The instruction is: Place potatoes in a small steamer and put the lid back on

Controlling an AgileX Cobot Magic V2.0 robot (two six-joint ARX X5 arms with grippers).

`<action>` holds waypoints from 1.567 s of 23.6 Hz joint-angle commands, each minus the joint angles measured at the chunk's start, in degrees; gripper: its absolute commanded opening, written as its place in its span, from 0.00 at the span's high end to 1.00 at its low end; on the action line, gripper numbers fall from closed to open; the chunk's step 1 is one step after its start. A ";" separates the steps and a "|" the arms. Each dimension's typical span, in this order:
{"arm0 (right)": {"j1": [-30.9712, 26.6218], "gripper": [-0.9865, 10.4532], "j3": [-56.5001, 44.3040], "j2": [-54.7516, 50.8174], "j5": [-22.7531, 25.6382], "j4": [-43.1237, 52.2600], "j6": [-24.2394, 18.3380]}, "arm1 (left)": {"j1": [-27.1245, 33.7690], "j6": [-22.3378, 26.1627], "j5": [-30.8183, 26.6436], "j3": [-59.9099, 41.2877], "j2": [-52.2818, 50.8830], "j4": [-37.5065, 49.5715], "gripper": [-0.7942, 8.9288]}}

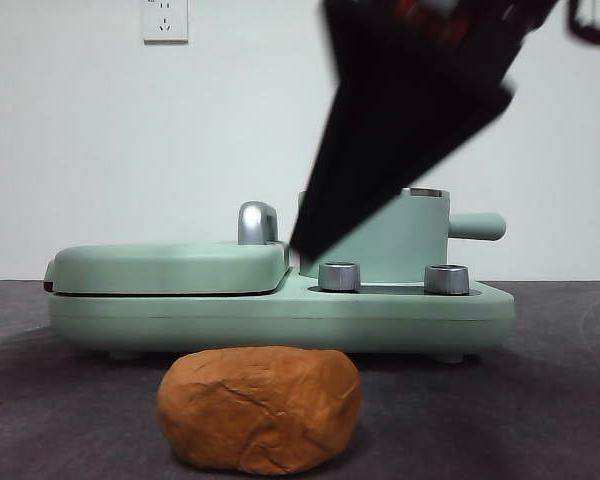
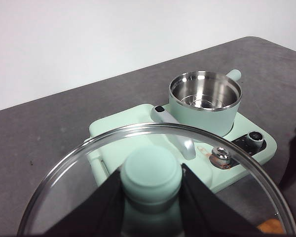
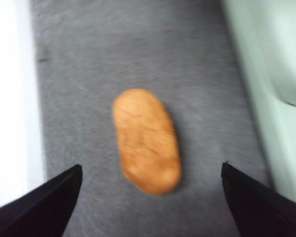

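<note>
The potato (image 1: 260,408) is an orange-brown creased lump lying on the dark table in front of the appliance. It also shows in the right wrist view (image 3: 145,138), between the jaws of my right gripper (image 3: 152,167), which hovers open above it without touching. A big dark arm (image 1: 400,120) reaches down in front of the small steamer (image 1: 410,240). The mint-green steamer stands open and empty in the left wrist view (image 2: 204,101). My left gripper (image 2: 150,197) is shut on the green knob (image 2: 150,170) of the lid (image 2: 74,190), held up away from the steamer.
The steamer sits on a mint-green appliance base (image 1: 400,310) with two steel dials (image 1: 340,276). A flat green griddle (image 1: 170,265) with a chrome handle (image 1: 257,222) fills its other half. A white wall stands behind.
</note>
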 commanded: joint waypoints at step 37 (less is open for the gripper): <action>-4.15 0.70 15.91 -4.94 12.85 -10.64 15.58 | -0.22 -0.04 -0.15 0.92 0.00 3.43 0.90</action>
